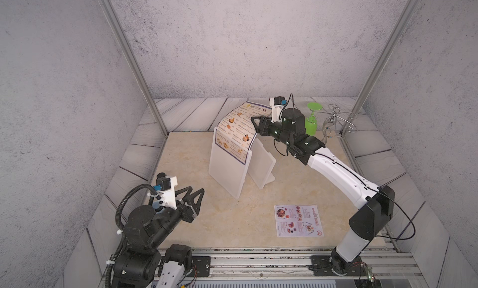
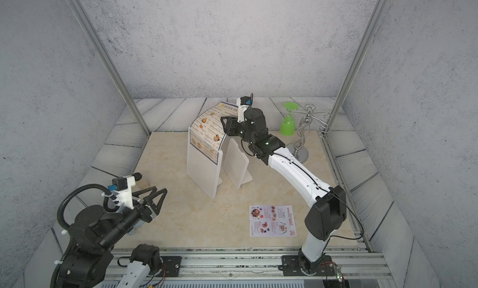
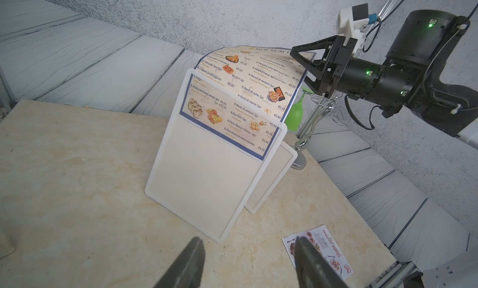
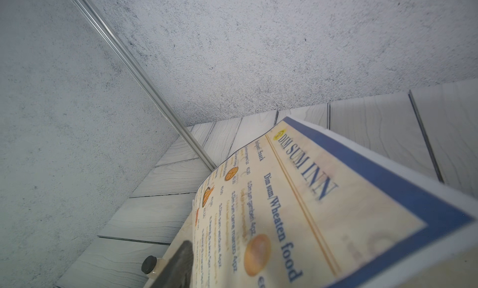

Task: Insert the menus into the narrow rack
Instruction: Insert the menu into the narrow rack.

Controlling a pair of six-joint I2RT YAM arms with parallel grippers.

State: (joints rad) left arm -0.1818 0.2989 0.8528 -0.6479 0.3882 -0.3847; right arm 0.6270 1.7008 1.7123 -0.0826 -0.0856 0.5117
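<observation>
The cream, blue-bordered DIM SUM INN menu (image 1: 235, 128) (image 2: 207, 128) (image 3: 245, 92) stands with its lower part inside the tall white holder of the rack (image 1: 225, 175) (image 3: 207, 183). Its top curls backward. My right gripper (image 1: 254, 122) (image 3: 298, 66) is at the menu's upper right edge, jaws apart with the sheet between them. In the right wrist view one finger (image 4: 181, 260) shows beside the sheet (image 4: 310, 209); the other is hidden. The small SPECIAL MENU (image 1: 298, 220) (image 3: 320, 248) lies flat at the front right. My left gripper (image 1: 197, 189) (image 3: 247, 238) hovers open and empty at the front left.
A shorter white holder (image 1: 263, 165) (image 2: 236, 165) leans just right of the tall one. Behind the right arm stand an upturned green glass (image 1: 311, 121) and a chrome wire stand (image 2: 301, 144). Grey walls and metal posts close in three sides; a rail runs along the front.
</observation>
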